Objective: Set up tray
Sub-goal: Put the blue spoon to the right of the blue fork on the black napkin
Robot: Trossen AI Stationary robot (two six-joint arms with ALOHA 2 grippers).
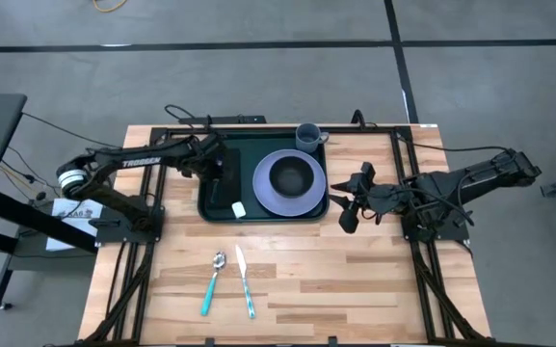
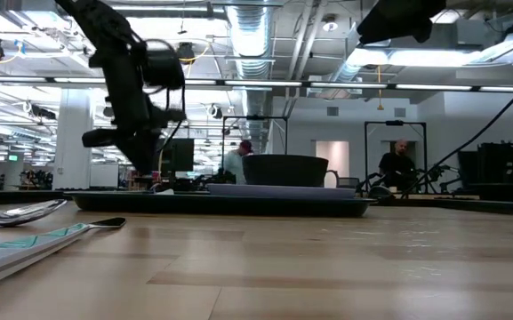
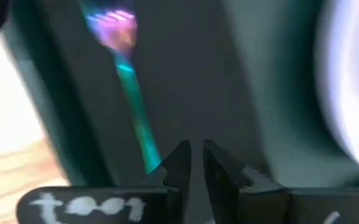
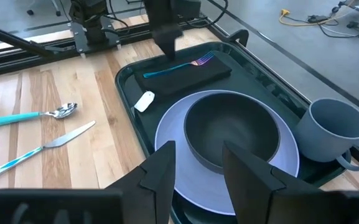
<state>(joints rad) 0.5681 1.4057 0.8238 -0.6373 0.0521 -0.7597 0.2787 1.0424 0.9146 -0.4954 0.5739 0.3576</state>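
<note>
The dark green tray [image 1: 205, 207] [image 4: 124, 87] lies at the table's far middle. It carries a lavender plate [image 4: 167, 134] with a dark bowl [image 4: 232, 127] on it, and a grey-blue mug [image 4: 331, 130] in its far right corner. A black napkin [image 4: 215, 71] lies along its left side. A teal-handled fork [image 4: 179, 67] [image 3: 132, 93] rests flat on the napkin. My left gripper [image 1: 222, 175] [image 3: 196, 155] hovers just above the fork and napkin, open by only a narrow gap and holding nothing. My right gripper [image 1: 350, 207] [image 4: 198, 165] is open, right of the tray, facing the bowl.
A teal-handled spoon [image 1: 212, 281] and knife [image 1: 245, 281] lie side by side on the bare wood near the front edge. A small white tag [image 4: 144, 101] sits in the tray's near left corner. People stand in the room beyond the table.
</note>
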